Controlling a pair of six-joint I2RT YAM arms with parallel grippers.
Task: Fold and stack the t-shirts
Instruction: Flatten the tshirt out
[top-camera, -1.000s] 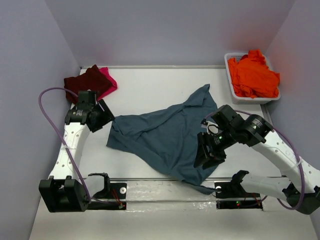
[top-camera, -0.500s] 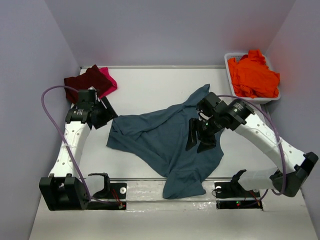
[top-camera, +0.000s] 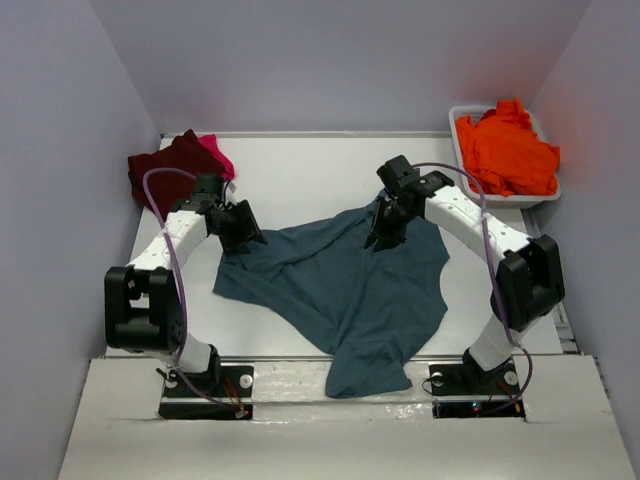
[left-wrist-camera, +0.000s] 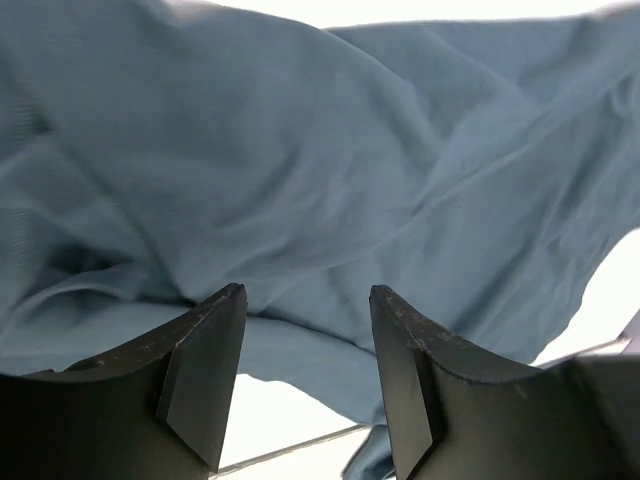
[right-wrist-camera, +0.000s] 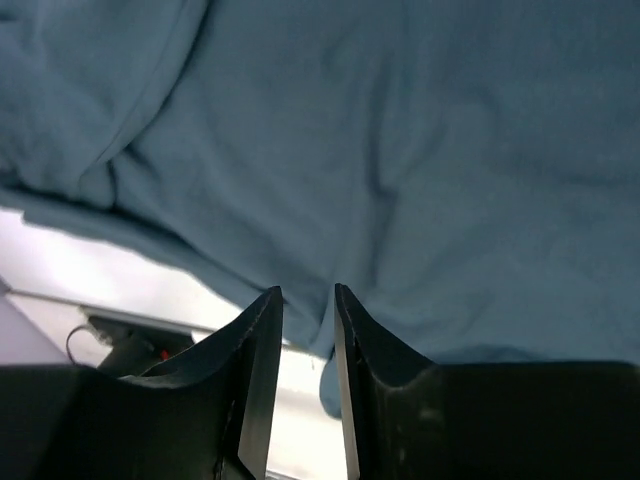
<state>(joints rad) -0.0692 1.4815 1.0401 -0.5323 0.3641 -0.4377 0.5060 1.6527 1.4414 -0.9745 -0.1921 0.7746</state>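
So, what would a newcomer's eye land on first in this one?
The teal-blue t-shirt sprawled unfolded across the table, both arms bent over its far edge, left fingers at its left corner and right fingers at its upper right. Then the orange t-shirt heaped in the white tub at the far right, and the maroon t-shirt and pink t-shirt bunched at the far left.

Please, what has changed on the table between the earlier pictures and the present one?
The right gripper travelled over the slate-blue t-shirt from its near right part to its far edge; the left gripper moved right to the shirt's left corner. The shirt's right side spread outward. No grip is visible. The maroon t-shirt, pink t-shirt and white tub of orange t-shirts stayed.
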